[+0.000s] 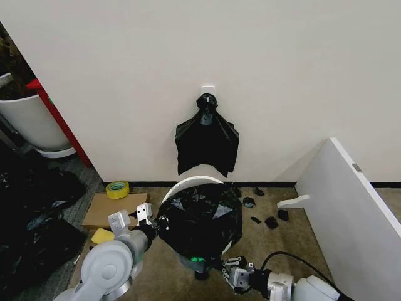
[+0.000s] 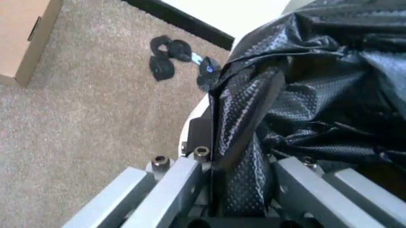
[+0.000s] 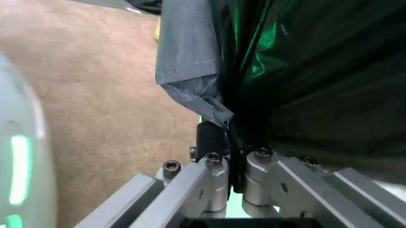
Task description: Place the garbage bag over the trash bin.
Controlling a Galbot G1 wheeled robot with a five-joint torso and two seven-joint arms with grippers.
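1. Where the carpeted floor meets the wall, the garbage bag point(image 1: 202, 216), glossy black and crinkled, is draped over the top of the trash bin point(image 1: 188, 183), whose cream-white rim shows as an arc behind the bag on the wall side.
2. The left gripper point(image 1: 152, 221) is at the bag's left edge; in the left wrist view its fingers point(image 2: 244, 142) are pinched narrow on a fold of the black plastic point(image 2: 317, 85).
3. The right gripper point(image 1: 227, 266) is at the bag's lower right edge, well above the floor; in the right wrist view its fingers point(image 3: 212, 137) are closed tight on a hanging edge of the bag point(image 3: 298, 71), which carries a green glow.
4. On the wall just above the bin hangs another black bag point(image 1: 207, 141), knotted at its top and flaring downward.
5. Small black scraps point(image 1: 266, 216) lie on the carpet to the right of the bin.
6. A white board point(image 1: 351, 207) leans further right.
7. To the left of the bin sit a flat cardboard box point(image 1: 109, 207) and a yellow tape roll point(image 1: 117, 189).
8. At the far left stands a large white planter pot point(image 1: 34, 122).
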